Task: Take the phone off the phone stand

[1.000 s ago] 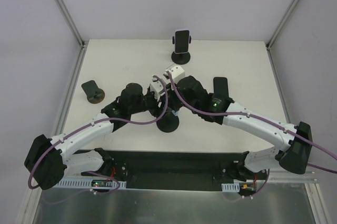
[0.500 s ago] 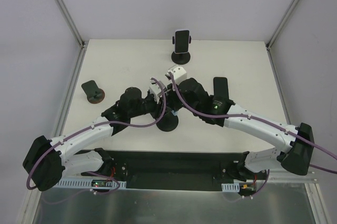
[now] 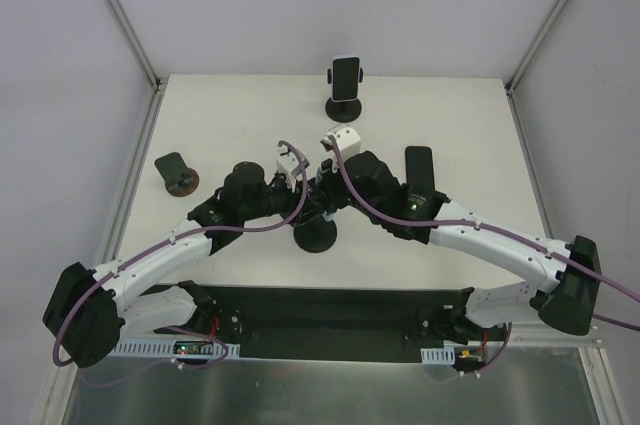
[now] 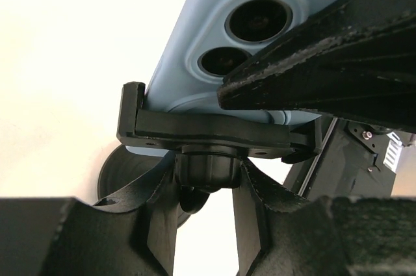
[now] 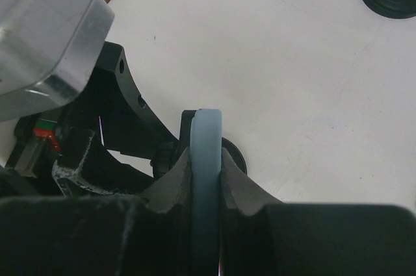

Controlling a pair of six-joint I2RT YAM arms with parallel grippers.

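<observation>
A light blue phone (image 4: 195,62), its two camera lenses facing the left wrist view, sits in the black clamp (image 4: 214,134) of a phone stand whose round base (image 3: 315,237) rests mid-table. My left gripper (image 4: 208,175) is shut on the stand's knob just under the clamp, one finger on each side. My right gripper (image 5: 206,159) is shut on the phone's thin edge (image 5: 206,130) from above. In the top view both grippers, left (image 3: 303,210) and right (image 3: 326,195), meet over the stand and hide the phone.
Another phone stands upright in a second stand (image 3: 346,80) at the back of the table. A dark phone (image 3: 418,167) lies flat behind my right arm. A small black holder (image 3: 175,173) sits at the left. Frame posts and walls border the table.
My left gripper has slid in under the clamp and closed on the stand's knob. The right gripper has kept its hold on the phone and barely moved.
</observation>
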